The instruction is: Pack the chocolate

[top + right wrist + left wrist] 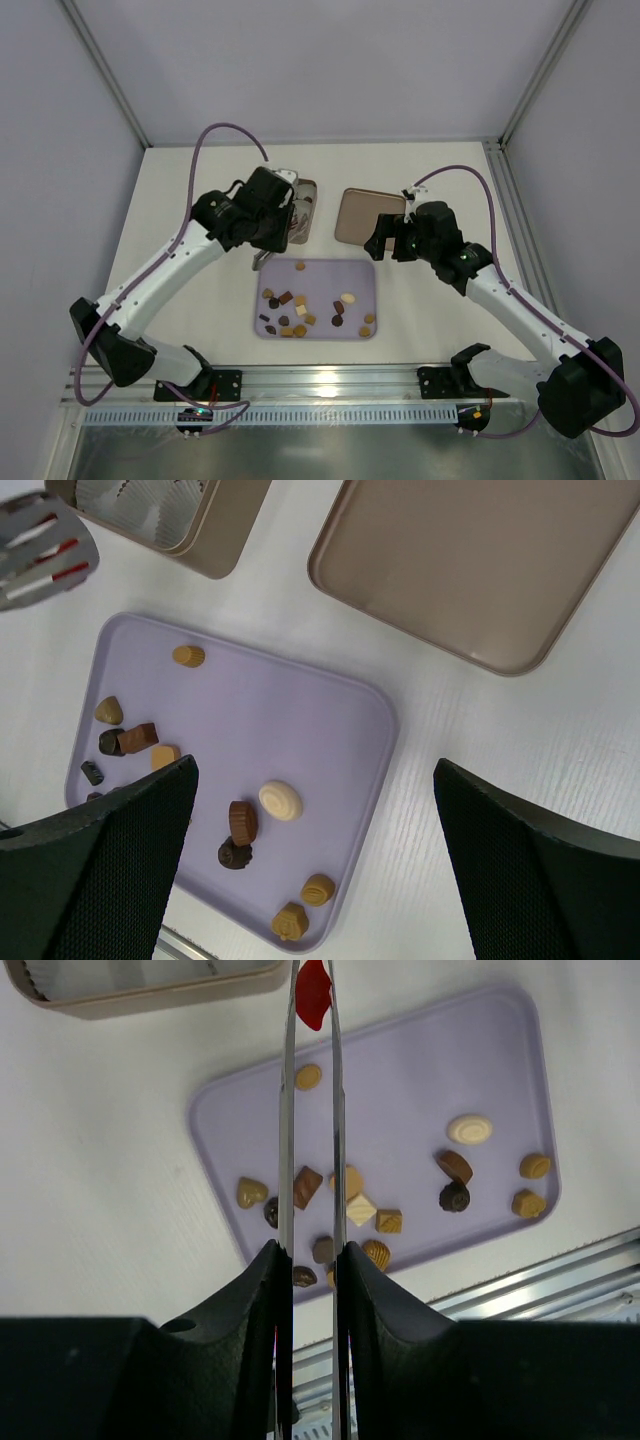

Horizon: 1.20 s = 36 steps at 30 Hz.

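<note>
The white desk (450, 300) carries a lavender tray (430, 1070) below my left hand. The tan lid (490, 560) lies ahead of my right hand, and the brown tin (150, 998) ahead of the left one. My right hand hangs spread wide and holds nothing; the tray shows between its fingers. My left hand (311, 1260) is narrowed on a pair of long metal tweezers (287, 1110), whose blades run straight out from between its fingers. Most of the chocolate (360, 1208) lies loose on the tray under the tweezers: brown, caramel and cream pieces, bunched toward the near left corner. The red piece (313, 995) is pinched at the tweezer tips, out beyond the hand, just short of the tin's rim. I can't tell how high it sits.
</note>
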### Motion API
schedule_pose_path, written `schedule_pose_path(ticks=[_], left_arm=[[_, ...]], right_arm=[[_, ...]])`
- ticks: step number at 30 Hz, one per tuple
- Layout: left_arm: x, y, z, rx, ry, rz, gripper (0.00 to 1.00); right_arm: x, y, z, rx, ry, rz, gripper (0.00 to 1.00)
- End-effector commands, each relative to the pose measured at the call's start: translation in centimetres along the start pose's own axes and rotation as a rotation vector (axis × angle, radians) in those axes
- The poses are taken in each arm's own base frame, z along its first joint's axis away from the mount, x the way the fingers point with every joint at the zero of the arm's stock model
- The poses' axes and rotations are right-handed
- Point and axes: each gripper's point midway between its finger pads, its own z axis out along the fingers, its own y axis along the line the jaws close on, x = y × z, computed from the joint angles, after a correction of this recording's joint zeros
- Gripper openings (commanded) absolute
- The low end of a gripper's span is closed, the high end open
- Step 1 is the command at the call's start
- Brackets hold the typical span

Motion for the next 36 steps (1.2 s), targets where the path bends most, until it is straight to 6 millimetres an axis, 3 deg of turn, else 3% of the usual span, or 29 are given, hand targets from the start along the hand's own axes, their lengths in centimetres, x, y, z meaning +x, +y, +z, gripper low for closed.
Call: schedule_pose_path(ticks=[1,4,12,22,27,36], left_arm=[[-3.7,1.4,0.7,0.009,-0.063,-0.035,0.29],[-5.9,2.8,1.2,-0.01,-0.094,-0.066,0.29],[-9.2,6.5,5.9,-0.109,-0.069,-0.113,0.29],[-9.2,9.1,11.3,-0.183,-0.006,-0.132,0.27],[-8.9,9.4,12.2,-0.193,0.01,-0.127,0.29],[-9.0,9.7,12.2,-0.204,0.007,-0.126,0.4]], right_arm=[[-2.1,1.0,-0.3,-0.025,-0.051,-0.014,1.0],[-2.2,1.0,-0.1,-0.027,-0.047,-0.018,1.0],[-2.5,1.3,0.3,-0.032,-0.042,-0.026,1.0],[-2.0,1.1,0.7,-0.033,-0.026,-0.025,1.0],[-2.0,1.1,0.8,-0.031,-0.027,-0.025,1.0],[-2.0,1.1,0.8,-0.035,-0.027,-0.024,1.0]])
